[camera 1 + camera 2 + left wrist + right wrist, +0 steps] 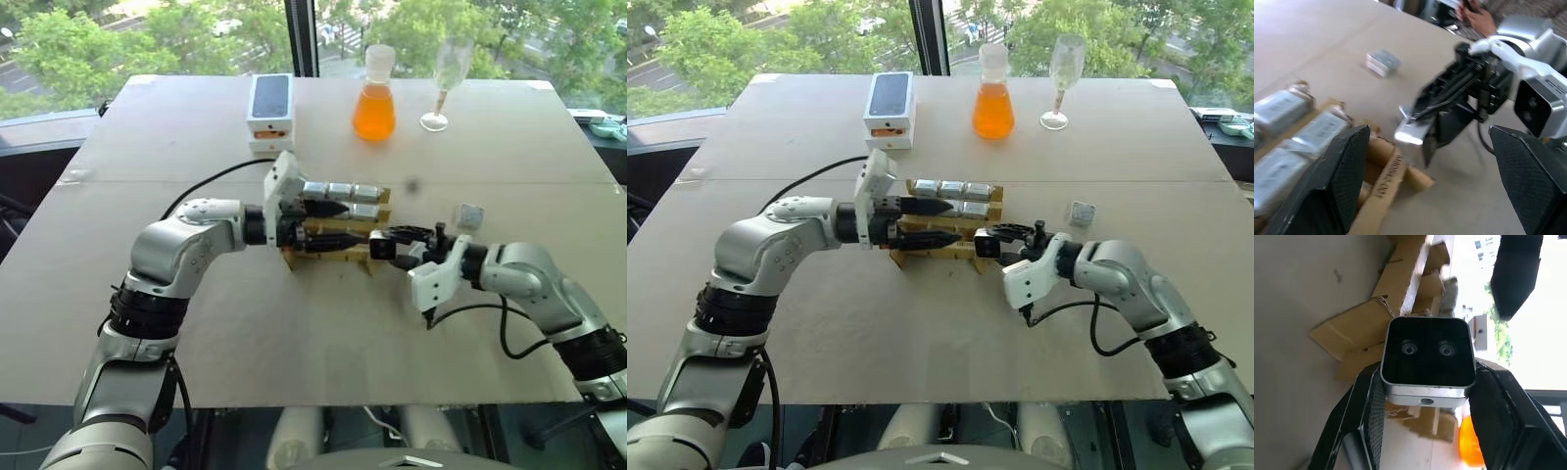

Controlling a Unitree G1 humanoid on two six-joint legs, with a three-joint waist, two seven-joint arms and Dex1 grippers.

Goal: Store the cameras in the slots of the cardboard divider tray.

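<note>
Several cameras [951, 189] already sit in the cardboard divider tray [942, 251], just past the open left hand [939, 222]. The right hand [390, 241] grips one camera [1426, 357] at the tray's edge; another camera [1081, 212] waits on the bench [921, 333] beyond it.

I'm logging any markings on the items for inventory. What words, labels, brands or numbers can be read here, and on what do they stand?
None can be read for certain.
Cardboard divider tray: dark printed characters on a strip, too blurred to read.
White phone box: orange mark on its front side, too small to read.
Camera in the right gripper: two lenses on a black face, no text.
Flask of orange liquid and glass: no visible label.
</note>
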